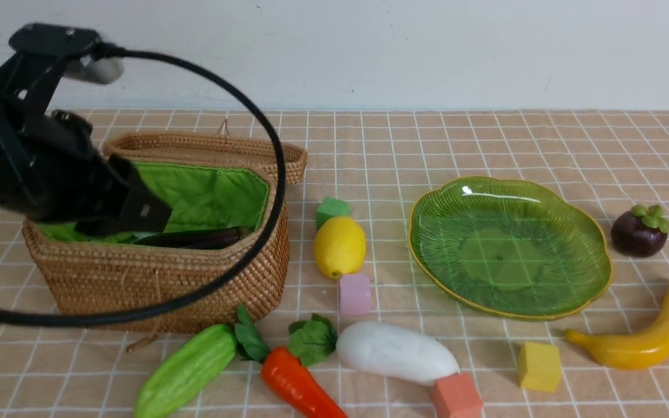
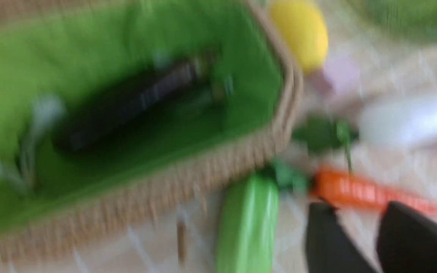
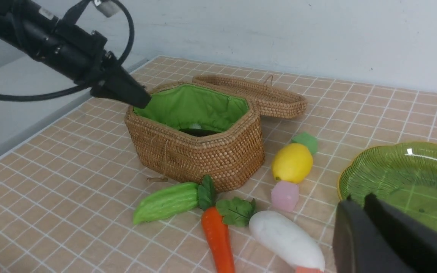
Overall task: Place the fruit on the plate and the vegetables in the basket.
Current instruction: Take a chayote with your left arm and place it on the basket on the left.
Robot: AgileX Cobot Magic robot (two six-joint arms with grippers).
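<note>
The wicker basket (image 1: 154, 284) stands at the left with the dark eggplant (image 1: 195, 237) lying inside on its green lining. My left gripper (image 1: 157, 217) hangs over the basket's near left rim; the blurred left wrist view shows its fingers (image 2: 324, 227) apart, with nothing between them. In front of the basket lie the green gourd (image 1: 186, 368), carrot (image 1: 297, 383) and white radish (image 1: 395, 351). The lemon (image 1: 340, 246) sits left of the green plate (image 1: 509, 247), which holds nothing. Right of the plate are the mangosteen (image 1: 639, 232) and banana (image 1: 642, 337). My right gripper (image 3: 359, 199) is shut and holds nothing, high above the table.
Foam cubes sit among the toys: green (image 1: 332, 210), pink (image 1: 354, 294), yellow (image 1: 539, 366) and orange-red (image 1: 456, 396). The basket's lid (image 1: 207, 145) lies open behind it. A black cable (image 1: 265, 133) loops from the left arm across the basket's front.
</note>
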